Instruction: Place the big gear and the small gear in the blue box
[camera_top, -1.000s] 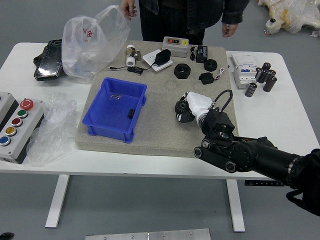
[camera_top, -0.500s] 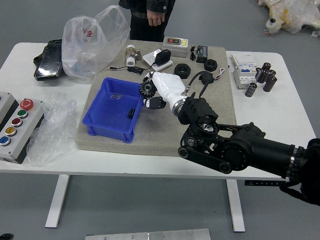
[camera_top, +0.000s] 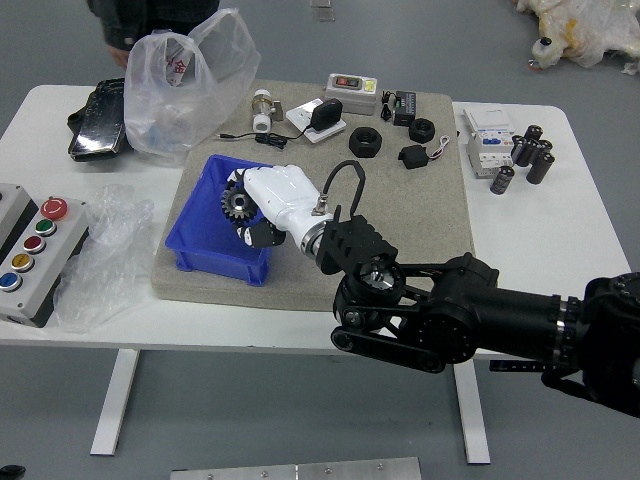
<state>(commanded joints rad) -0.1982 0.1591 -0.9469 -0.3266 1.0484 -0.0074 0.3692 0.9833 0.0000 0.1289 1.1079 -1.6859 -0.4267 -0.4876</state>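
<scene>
Likely to knock against the wall of the blue rectangular plastic box (camera_top: 217, 263) if lowered too near the rim with the white-and-black right hand (camera_top: 285, 197); likely to bounce or roll if released too high or at a tilt. Pinched in black fingertips, over the box at left of centre in the frame: a dark round metallic-looking gear (camera_top: 239, 204), toothed around the edge, broad face towards the camera. Hanging idle beside the clear plastic bag (camera_top: 188, 92), upper left: a person's hand (camera_top: 119, 57).
</scene>
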